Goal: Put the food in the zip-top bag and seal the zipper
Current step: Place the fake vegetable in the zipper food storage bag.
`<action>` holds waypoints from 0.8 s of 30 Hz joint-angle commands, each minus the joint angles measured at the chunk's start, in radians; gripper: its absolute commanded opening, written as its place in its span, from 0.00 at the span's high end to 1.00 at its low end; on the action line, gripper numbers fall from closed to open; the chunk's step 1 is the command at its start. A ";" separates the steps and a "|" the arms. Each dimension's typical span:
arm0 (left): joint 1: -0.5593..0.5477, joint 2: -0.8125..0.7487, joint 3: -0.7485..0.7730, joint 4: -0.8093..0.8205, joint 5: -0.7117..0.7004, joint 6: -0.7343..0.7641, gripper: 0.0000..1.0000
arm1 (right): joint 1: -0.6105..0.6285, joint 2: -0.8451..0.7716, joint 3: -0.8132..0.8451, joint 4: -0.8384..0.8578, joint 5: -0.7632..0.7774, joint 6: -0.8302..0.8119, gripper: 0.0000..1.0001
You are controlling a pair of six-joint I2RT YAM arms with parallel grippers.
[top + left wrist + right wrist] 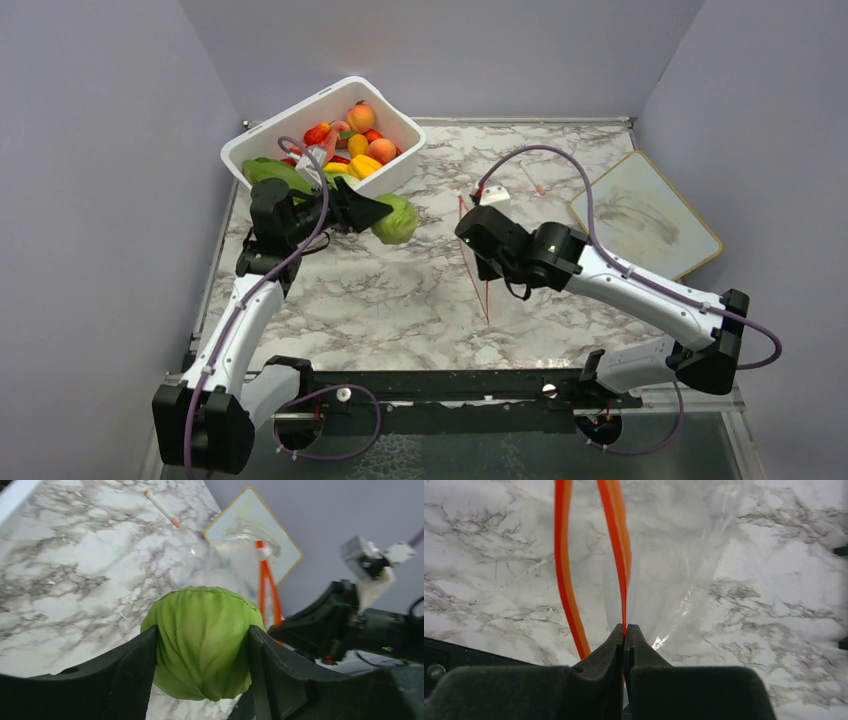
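Note:
My left gripper (388, 214) is shut on the round green cabbage (398, 222), held above the table just right of the white tub (262, 134). In the left wrist view the cabbage (202, 640) sits between my two fingers (132, 670). My right gripper (468, 234) is shut on one side of the orange-red zipper (480, 280) of the clear zip-top bag (474, 252). It holds the mouth apart; the right wrist view shows the two strips (565, 580) spread and the clear film (684, 555) behind them. More food (360, 118) and the leafy bunch (270, 172) lie in the tub.
A framed pale board (648, 212) lies at the right of the marble table. A thin white stick with an orange tip (527, 178) lies near the back, also in the left wrist view (162, 509). Grey walls close in the left, back and right.

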 commanded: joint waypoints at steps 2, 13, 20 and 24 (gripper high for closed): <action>-0.008 -0.151 -0.087 0.185 0.113 -0.264 0.66 | 0.002 0.019 -0.095 0.375 -0.182 -0.045 0.99; -0.019 -0.291 -0.232 0.263 0.021 -0.438 0.68 | 0.002 0.012 -0.190 0.629 -0.276 -0.028 0.99; -0.042 -0.281 -0.309 0.339 -0.019 -0.491 0.68 | 0.002 -0.021 -0.236 0.687 -0.292 -0.004 0.99; -0.060 -0.273 -0.340 0.347 -0.051 -0.449 0.69 | 0.001 -0.039 -0.252 0.727 -0.311 -0.009 0.99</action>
